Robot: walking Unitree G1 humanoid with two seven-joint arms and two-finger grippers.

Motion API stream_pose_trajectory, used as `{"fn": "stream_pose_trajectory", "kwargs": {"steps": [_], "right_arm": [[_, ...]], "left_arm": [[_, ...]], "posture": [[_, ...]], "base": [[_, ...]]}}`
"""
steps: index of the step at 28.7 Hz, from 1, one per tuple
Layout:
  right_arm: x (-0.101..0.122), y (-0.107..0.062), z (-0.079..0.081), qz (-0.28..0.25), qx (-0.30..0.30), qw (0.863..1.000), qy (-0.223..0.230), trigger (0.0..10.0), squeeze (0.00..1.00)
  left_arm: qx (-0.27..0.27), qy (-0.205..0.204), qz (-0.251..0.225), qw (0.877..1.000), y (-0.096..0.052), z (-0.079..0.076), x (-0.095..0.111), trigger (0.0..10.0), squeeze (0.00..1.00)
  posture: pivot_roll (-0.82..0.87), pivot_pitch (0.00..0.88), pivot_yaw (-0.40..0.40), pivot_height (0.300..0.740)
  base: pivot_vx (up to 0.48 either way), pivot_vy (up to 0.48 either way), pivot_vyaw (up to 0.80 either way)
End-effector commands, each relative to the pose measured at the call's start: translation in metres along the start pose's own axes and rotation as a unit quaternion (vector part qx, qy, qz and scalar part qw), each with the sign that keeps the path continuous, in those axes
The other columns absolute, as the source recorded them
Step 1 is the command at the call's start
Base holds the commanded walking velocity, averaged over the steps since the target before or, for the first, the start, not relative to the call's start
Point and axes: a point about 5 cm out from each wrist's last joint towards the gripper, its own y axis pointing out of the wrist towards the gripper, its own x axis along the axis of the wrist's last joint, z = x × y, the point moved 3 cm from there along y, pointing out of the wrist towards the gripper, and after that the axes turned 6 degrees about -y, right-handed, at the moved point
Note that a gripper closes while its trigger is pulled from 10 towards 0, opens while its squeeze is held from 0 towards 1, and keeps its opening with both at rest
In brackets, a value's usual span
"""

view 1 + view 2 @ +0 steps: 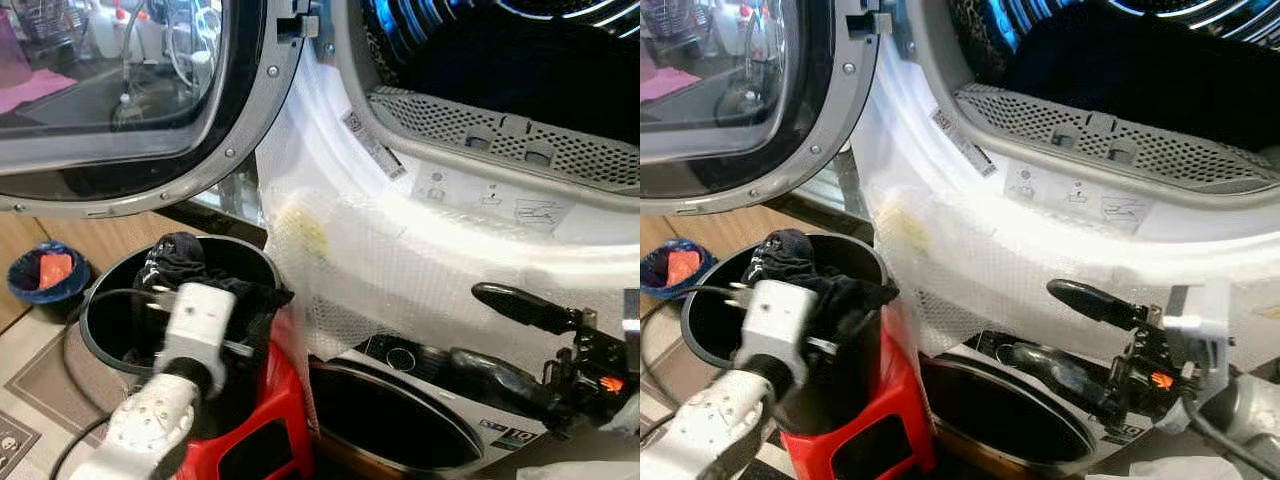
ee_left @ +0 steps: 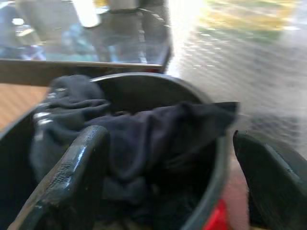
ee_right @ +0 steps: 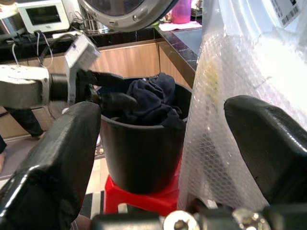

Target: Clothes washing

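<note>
A black bucket [image 1: 105, 300] stands on a red stool [image 1: 275, 425] in front of the machine, with dark clothes [image 1: 180, 258] heaped in it and spilling over the rim. My left gripper [image 2: 168, 139] reaches into the bucket, open, one finger on each side of the dark clothes [image 2: 144, 139]. Low on the right, my right gripper [image 1: 470, 327] is open and holds nothing, close to the bubble wrap [image 1: 400, 260] covering the machine's front. Above it the drum opening [image 1: 500, 60] is dark. The round door [image 1: 120, 90] is swung open to the upper left.
A second machine with a round door [image 1: 390, 420] sits below, under my right gripper. On the floor at the left are a blue tub [image 1: 45, 278] holding something orange and a patterned mat [image 1: 40, 385]. A black cable [image 1: 75, 330] loops beside my left arm.
</note>
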Motion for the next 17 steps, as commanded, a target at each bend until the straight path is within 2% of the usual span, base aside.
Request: {"fn": "stream_pose_trajectory", "kwargs": {"steps": [1,8,10,17], "right_arm": [[-0.006,0.003,-0.002,0.007,-0.012,1.000,-0.005,10.0,0.00],[-0.026,0.015,-0.001,0.025,-0.027,0.999,-0.006,10.0,0.00],[-0.039,0.019,-0.005,0.038,-0.048,0.998,-0.009,10.0,0.00],[-0.050,0.018,-0.004,0.044,-0.050,0.998,-0.007,10.0,0.00]], "left_arm": [[0.022,0.001,0.002,1.000,-0.001,0.008,-0.004,10.0,1.00],[0.046,0.008,-0.013,0.999,-0.003,0.017,-0.001,10.0,1.00],[0.064,0.013,-0.014,0.998,-0.005,0.023,-0.003,10.0,1.00],[0.100,0.026,-0.007,0.995,-0.011,0.044,-0.007,10.0,1.00]], "posture": [[0.04,0.121,-0.062,0.740],[0.05,0.120,-0.068,0.740],[0.06,0.118,-0.071,0.740],[0.07,0.118,-0.070,0.740]], "base": [[0.000,0.000,0.00],[0.000,0.000,0.00],[0.000,0.000,0.00],[0.000,0.000,0.00]]}}
